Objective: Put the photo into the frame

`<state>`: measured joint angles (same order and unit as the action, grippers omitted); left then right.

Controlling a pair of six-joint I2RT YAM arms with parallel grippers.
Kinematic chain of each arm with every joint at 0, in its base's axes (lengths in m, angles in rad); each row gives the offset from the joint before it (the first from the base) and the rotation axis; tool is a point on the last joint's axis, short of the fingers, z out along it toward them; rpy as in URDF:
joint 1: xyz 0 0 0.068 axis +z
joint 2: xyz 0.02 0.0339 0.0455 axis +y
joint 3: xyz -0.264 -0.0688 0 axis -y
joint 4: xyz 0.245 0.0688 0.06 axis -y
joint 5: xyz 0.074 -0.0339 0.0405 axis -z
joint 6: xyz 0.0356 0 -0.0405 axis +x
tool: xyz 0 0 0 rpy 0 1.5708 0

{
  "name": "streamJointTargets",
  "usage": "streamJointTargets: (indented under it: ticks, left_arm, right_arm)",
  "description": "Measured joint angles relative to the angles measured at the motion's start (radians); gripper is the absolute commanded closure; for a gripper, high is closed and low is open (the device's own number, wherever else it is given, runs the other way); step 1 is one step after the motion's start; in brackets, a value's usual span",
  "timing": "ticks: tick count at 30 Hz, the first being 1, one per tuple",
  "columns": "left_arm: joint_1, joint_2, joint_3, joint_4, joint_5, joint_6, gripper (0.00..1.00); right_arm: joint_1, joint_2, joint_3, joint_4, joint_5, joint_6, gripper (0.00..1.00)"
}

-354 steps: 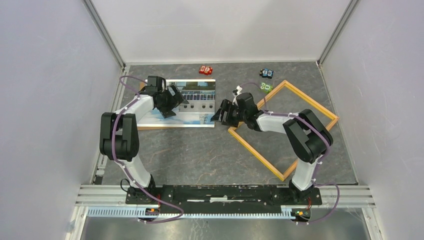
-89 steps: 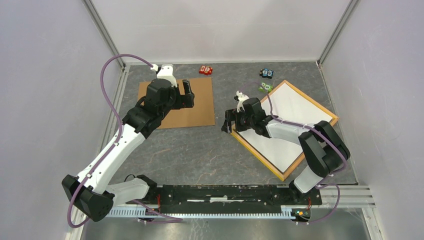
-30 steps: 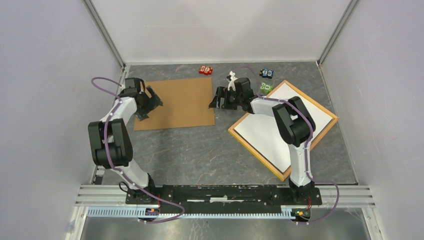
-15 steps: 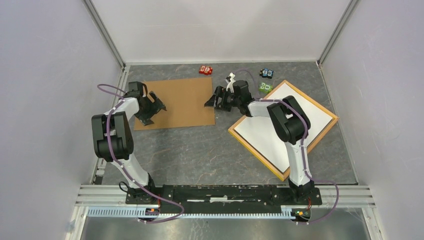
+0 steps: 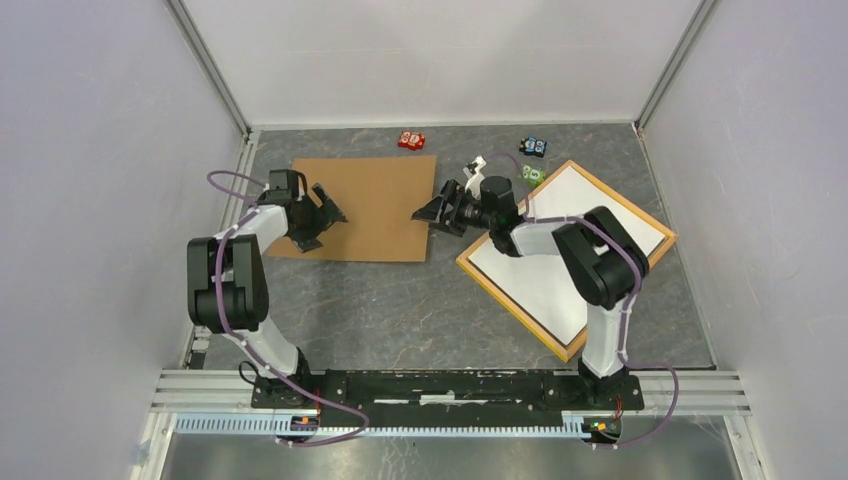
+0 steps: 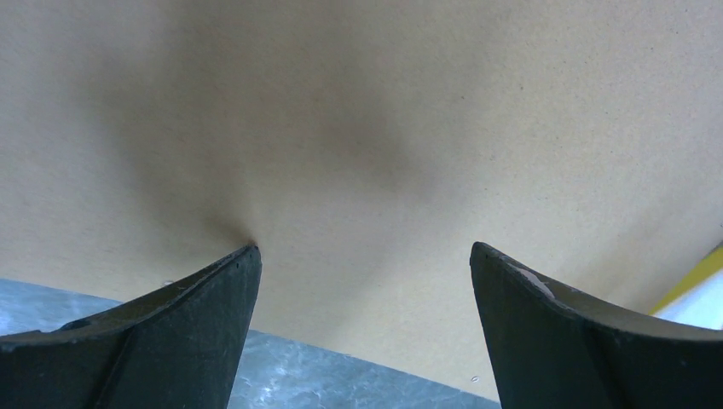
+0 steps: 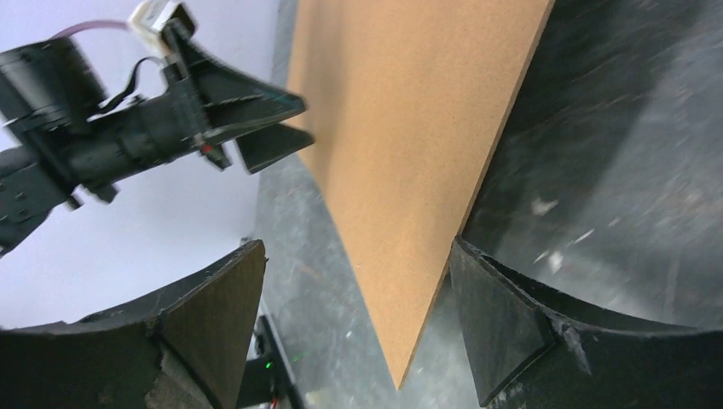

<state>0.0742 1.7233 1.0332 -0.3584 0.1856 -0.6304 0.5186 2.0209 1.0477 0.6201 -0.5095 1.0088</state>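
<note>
The yellow-orange frame (image 5: 513,311) lies tilted on the right of the table. The photo (image 5: 575,250) lies inside it, plain white back up. A sliver of the frame (image 6: 695,277) and the photo (image 6: 706,311) shows in the left wrist view. My left gripper (image 5: 326,214) is open and empty, its fingertips (image 6: 230,273) down on the left part of the brown backing board (image 5: 375,205). My right gripper (image 5: 430,212) is open and empty at the board's right edge, with the board's near corner (image 7: 401,375) between its fingers.
Three small toys lie at the back: a red one (image 5: 410,139), a blue one (image 5: 533,147) and a green one (image 5: 531,176) beside the frame's far corner. The backing board (image 6: 358,128) fills the left wrist view. White walls enclose the grey table (image 5: 400,310).
The backing board has turned a little. My left gripper has moved right across it. My right gripper is still at the board's right edge.
</note>
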Motion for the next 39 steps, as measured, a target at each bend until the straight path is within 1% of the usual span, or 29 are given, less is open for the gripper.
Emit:
streamJointTargets:
  ticks: [4, 8, 11, 13, 15, 17, 20, 21, 22, 25, 28, 31, 34, 37, 39]
  left_arm:
    - [-0.048, -0.053, -0.071, 0.045, 0.029, -0.033, 0.0]
    - [-0.14, -0.079, -0.121, 0.074, 0.063, -0.072, 0.0]
    - [-0.221, -0.091, -0.142, 0.08, 0.082, -0.104, 0.0]
    - [-0.248, -0.098, -0.149, 0.079, 0.085, -0.115, 0.0]
    - [-0.263, -0.112, -0.153, 0.069, 0.08, -0.117, 0.0]
    - [-0.264, -0.128, -0.149, 0.02, 0.056, -0.109, 0.0]
    - [-0.231, -0.143, -0.121, -0.07, -0.009, -0.082, 0.0]
    - [-0.209, -0.148, -0.103, -0.093, -0.037, -0.07, 0.0]
    - [-0.188, -0.152, -0.086, -0.107, -0.058, -0.062, 0.0]
    - [-0.091, -0.151, 0.007, -0.143, -0.109, -0.037, 0.0]
    - [0.006, -0.112, 0.145, -0.151, -0.158, -0.005, 0.0]
    - [0.065, -0.034, 0.281, -0.143, -0.213, 0.045, 0.0]
    - [0.095, 0.101, 0.441, -0.163, -0.22, 0.099, 0.0]
    - [0.111, 0.227, 0.55, -0.18, -0.219, 0.14, 0.0]
    - [0.116, 0.283, 0.582, -0.198, -0.225, 0.161, 0.0]
  right_arm:
    - [0.019, -0.152, -0.131, 0.033, -0.018, 0.024, 0.16]
    - [0.027, -0.308, -0.273, 0.077, -0.033, 0.024, 0.15]
    - [0.004, -0.397, -0.37, 0.075, -0.034, 0.004, 0.14]
    - [-0.018, -0.423, -0.394, 0.031, -0.027, -0.042, 0.13]
    - [-0.034, -0.425, -0.379, -0.061, -0.01, -0.125, 0.12]
    - [-0.042, -0.42, -0.356, -0.137, -0.002, -0.187, 0.11]
    - [-0.035, -0.412, -0.321, -0.216, -0.001, -0.26, 0.08]
    - [-0.029, -0.402, -0.298, -0.244, 0.003, -0.282, 0.04]
    - [-0.023, -0.389, -0.277, -0.258, 0.005, -0.296, 0.02]
    - [-0.005, -0.329, -0.197, -0.284, 0.017, -0.317, 0.02]
    - [0.008, -0.271, -0.141, -0.288, 0.029, -0.314, 0.02]
    - [0.016, -0.222, -0.105, -0.286, 0.051, -0.294, 0.02]
    - [0.016, -0.179, -0.088, -0.281, 0.07, -0.266, 0.02]
    - [0.015, -0.136, -0.068, -0.278, 0.076, -0.249, 0.02]
    - [0.011, -0.113, -0.058, -0.276, 0.076, -0.242, 0.02]
